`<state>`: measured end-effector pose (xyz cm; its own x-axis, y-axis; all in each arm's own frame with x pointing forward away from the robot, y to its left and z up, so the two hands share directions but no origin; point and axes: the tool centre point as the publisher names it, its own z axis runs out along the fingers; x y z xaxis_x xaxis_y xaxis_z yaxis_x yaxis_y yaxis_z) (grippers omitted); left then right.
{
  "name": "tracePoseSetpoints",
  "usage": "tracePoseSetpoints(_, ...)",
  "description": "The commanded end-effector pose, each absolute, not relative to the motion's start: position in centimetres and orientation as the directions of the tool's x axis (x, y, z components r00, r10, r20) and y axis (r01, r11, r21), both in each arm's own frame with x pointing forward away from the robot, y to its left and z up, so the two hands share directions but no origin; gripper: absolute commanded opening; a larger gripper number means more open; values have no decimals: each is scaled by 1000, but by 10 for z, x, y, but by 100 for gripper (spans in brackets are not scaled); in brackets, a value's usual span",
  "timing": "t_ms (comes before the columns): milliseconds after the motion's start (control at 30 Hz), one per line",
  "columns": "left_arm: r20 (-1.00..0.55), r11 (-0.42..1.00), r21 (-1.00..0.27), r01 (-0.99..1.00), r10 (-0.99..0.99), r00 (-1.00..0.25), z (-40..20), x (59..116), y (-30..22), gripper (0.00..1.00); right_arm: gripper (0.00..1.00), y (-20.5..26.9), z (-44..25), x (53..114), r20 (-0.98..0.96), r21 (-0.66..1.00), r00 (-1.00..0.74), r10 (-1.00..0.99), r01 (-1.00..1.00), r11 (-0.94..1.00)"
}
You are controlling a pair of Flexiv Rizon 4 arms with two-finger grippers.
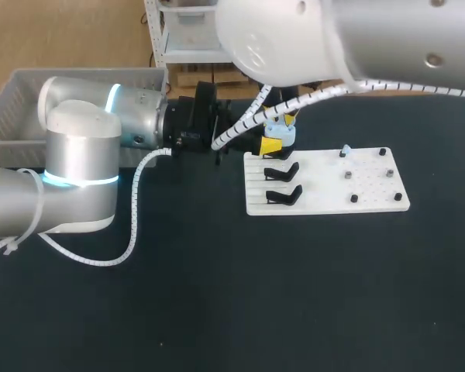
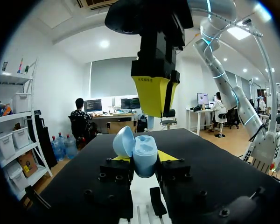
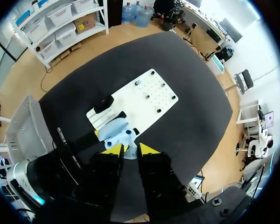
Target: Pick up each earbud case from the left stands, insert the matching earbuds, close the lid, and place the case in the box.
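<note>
One earbud case (image 2: pixel 141 156), pale blue, sits clamped between the left jaws. The yellow tips (image 2: pixel 167 156) press it from both sides, so those jaws are closed on it. It's held off the surface (image 1: pixel 217 310), over the far-left corner of the white board (image 1: pixel 325 186).

The right jaws hang straight above the case, pointing down at it and not touching it. They're closed on something small. The left arm (image 1: pixel 77 155) comes in from the left, the right arm (image 1: pixel 387 31) from the far right.

Counts:
- 1 case
- 3 black stands (image 1: pixel 282 171) on the left part of the board, one behind the other
- 6 small pegs (image 1: pixel 390 173) on the board's right part
- 1 grey box (image 1: pixel 8 116) at the far-left edge of the surface

Orientation: the case stands upright, long axis vertical, opening facing up at the right jaws. Its lid (image 2: pixel 123 141) is hinged open and leans off to one side of the body.
</note>
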<state>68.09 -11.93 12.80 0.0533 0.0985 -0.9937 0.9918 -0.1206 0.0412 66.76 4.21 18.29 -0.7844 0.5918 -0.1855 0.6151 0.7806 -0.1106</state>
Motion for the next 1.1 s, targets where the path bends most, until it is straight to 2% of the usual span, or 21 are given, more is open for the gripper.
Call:
tracePoseSetpoints(33, -994, -116, 45, 992, 95, 56, 127, 680, -119, 0, 0, 41, 180, 670, -178, -115, -780, 601, 623, 774)
tracePoseSetpoints(1100, -994, -116, 45, 992, 95, 56, 127, 680, -119, 0, 0, 37, 165, 677, -180, -104, -744, 644, 665, 739)
